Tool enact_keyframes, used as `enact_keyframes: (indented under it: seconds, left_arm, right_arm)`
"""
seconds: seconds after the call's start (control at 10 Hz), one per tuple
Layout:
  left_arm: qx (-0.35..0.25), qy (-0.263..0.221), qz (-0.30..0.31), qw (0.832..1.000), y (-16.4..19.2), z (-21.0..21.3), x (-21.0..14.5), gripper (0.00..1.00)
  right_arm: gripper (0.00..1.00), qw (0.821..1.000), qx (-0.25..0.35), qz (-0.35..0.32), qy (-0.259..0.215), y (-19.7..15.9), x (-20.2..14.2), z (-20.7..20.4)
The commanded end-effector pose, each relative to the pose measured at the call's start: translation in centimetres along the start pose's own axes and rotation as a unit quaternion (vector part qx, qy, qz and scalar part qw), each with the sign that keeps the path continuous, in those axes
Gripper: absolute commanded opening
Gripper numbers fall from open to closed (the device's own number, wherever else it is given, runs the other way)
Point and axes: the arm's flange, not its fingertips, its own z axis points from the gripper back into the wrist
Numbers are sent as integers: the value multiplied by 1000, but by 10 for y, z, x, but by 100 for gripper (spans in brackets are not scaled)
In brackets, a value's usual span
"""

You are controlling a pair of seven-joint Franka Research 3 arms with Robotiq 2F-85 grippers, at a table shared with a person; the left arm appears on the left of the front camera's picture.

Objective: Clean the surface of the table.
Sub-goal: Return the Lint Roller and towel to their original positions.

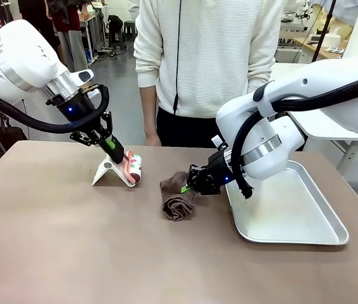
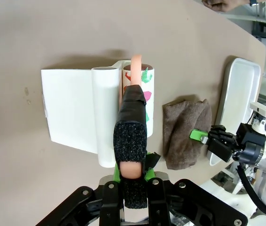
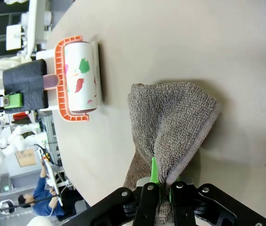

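We see the left claw (image 1: pixel 117 158) clamped on the lint roller's (image 1: pixel 133 169) pink handle, the roller on its white stand (image 1: pixel 106 171) on the tan counter (image 1: pixel 59 247). The right claw (image 1: pixel 190 184) pinches the brown towel (image 1: pixel 177 199), which lies beside the metal tray (image 1: pixel 305 239).
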Motion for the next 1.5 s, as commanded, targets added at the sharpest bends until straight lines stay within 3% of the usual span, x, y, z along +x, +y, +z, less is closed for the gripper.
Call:
enact_keyframes:
  seconds: [0.0, 0.2, 0.3, 0.4, 0.5, 0.6, 0.8, 0.9, 1.1, 1.4]
  left_arm:
    - [14, 12, 2, 1000, 2, -2, -2, 19]
    - [14, 12, 4, 1000, 4, -3, -1, 19]
    - [19, 10, 5, 1000, 6, -2, 0, 28]
    - [26, 6, 17, 1000, 9, 1, 1, 77]
    - [32, 1, 18, 999, 10, 4, 2, 86]
    - [36, -5, 22, 999, 13, 8, 3, 100]
    - [42, -17, 36, 998, 21, 16, 5, 100]
    - [35, -21, 41, 998, 26, 20, 5, 100]
    - [9, -25, 44, 999, 33, 33, 0, 100]
    - [-131, -9, 13, 991, 49, 86, -30, 100]
  right_arm:
    - [7, 1000, 2, -2, -1, -1, -2, -1]
    - [7, 1000, 2, -2, -1, -1, -2, -1]
    - [7, 1000, 0, 0, 0, 0, 0, 0]
    - [50, 999, 16, -6, 26, 0, 0, 2]
    - [60, 999, 15, -11, 28, -2, 0, 2]
    - [100, 999, 13, -12, 32, -3, 0, 2]
    - [100, 999, 12, -14, 32, -5, 0, 1]
    - [84, 999, 11, -16, 29, -6, 1, 2]
    - [100, 999, 18, -15, 25, -5, 4, 9]
    - [100, 999, 23, -15, 20, -5, 14, 46]
